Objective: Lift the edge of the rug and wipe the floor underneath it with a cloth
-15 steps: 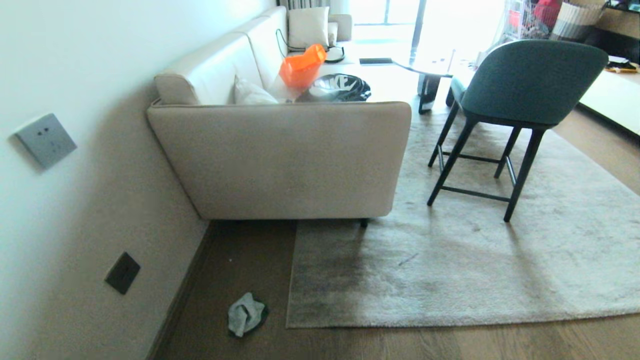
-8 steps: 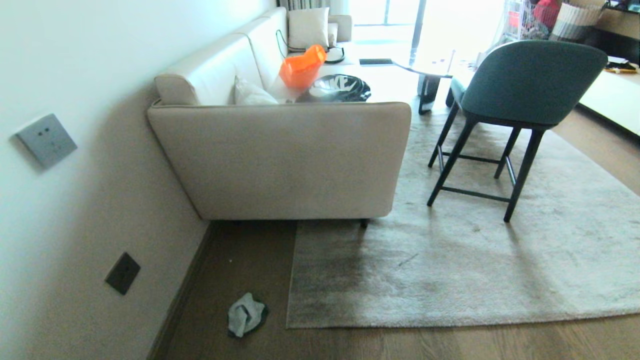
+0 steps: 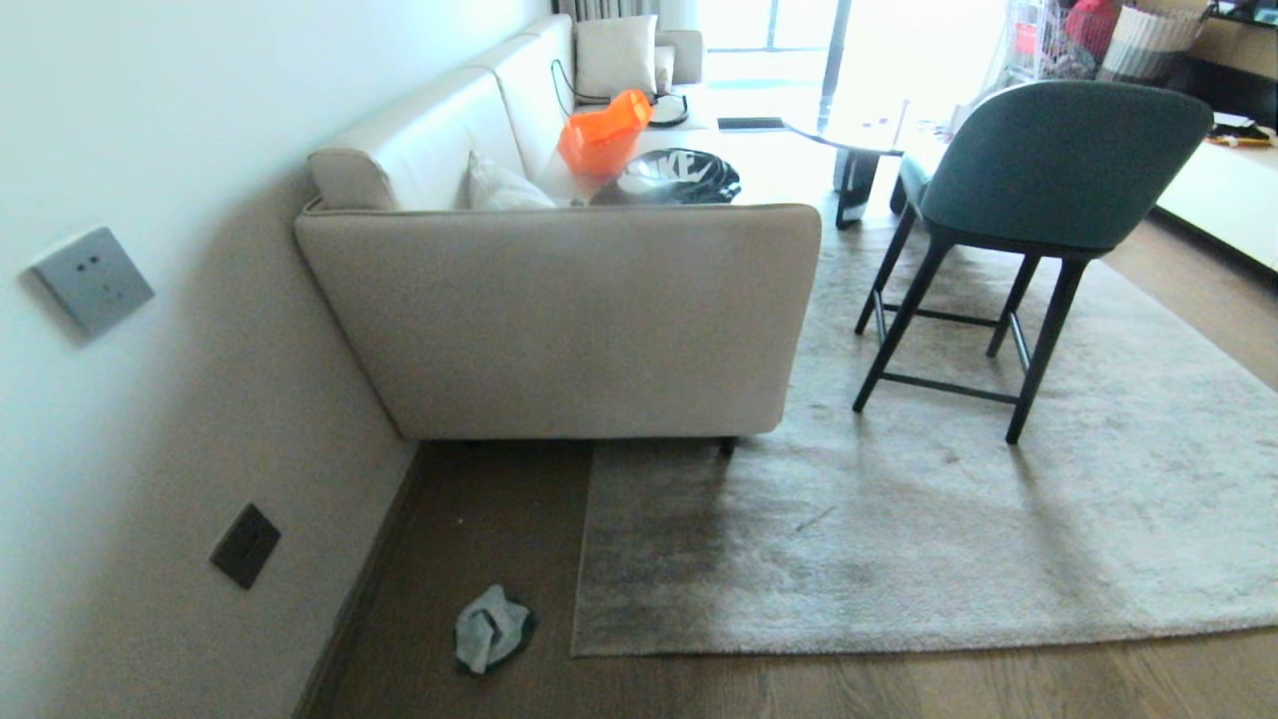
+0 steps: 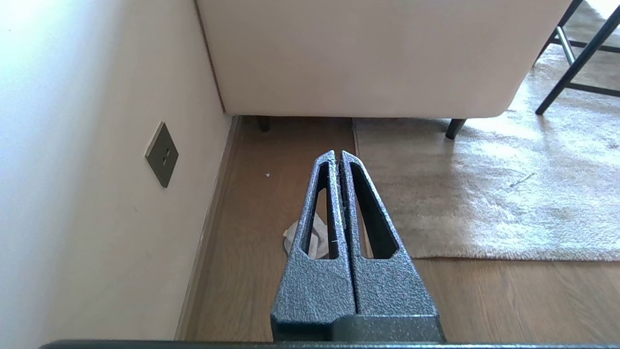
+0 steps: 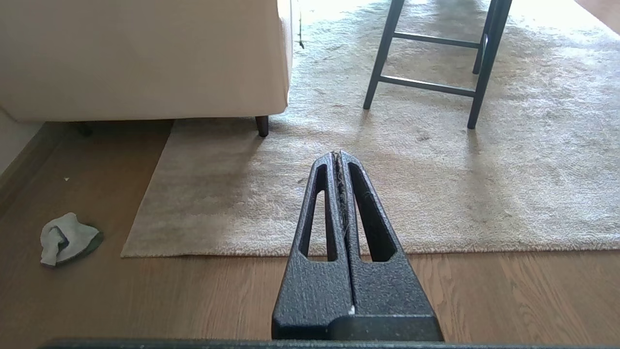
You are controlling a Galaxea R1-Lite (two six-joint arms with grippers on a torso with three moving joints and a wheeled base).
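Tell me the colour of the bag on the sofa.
The bag is bright orange, lying on the sofa; the head view shows it best.

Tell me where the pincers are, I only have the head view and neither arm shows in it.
Observer: The left pincer is shut, held above the floor; the cloth lies partly hidden behind it.
Operator: And the right?
Observer: The right pincer is shut on nothing, aimed at the rug, whose rug edge lies flat.
Operator: Anything under the sofa?
Observer: A second dark sofa leg stands on bare floor near the wall.
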